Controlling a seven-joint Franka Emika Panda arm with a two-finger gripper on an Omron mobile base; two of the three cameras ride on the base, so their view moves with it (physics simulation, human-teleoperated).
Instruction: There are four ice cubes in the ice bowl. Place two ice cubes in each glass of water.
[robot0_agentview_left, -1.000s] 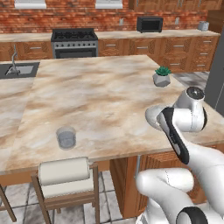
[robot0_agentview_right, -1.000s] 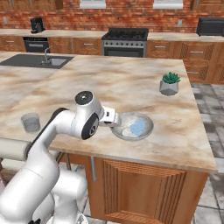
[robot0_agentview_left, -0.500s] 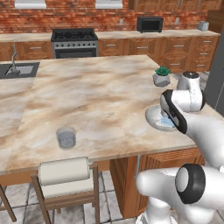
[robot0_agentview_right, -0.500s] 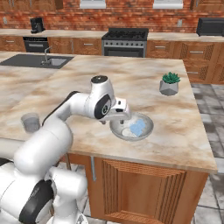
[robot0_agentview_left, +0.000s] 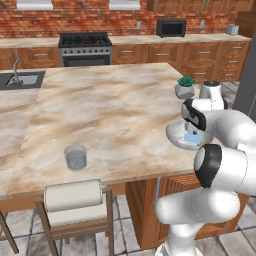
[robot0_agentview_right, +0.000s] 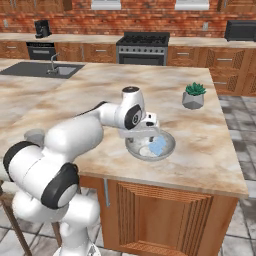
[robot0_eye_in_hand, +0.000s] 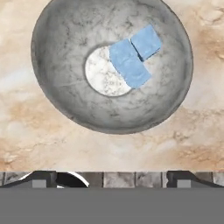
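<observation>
The ice bowl (robot0_eye_in_hand: 70, 87) sits upright on the worktop (robot0_agentview_right: 210, 150), ice cubes (robot0_eye_in_hand: 133, 59) clustered right of its centre. The gripper (robot0_agentview_right: 150, 131), jaws wide and empty, has swung from the near edge to directly above the bowl.

Left base view: set behind and left of the arm, facing forward and down across the bench (robot0_agentview_left: 115, 107) toward the stove wall. Right base view: set behind and right, same heading. Shared between both: bench, ice bowl (robot0_agentview_right: 150, 146), potted plant (robot0_agentview_right: 194, 96). Hand view: close, straight down into the ice bowl (robot0_eye_in_hand: 65, 78).
</observation>
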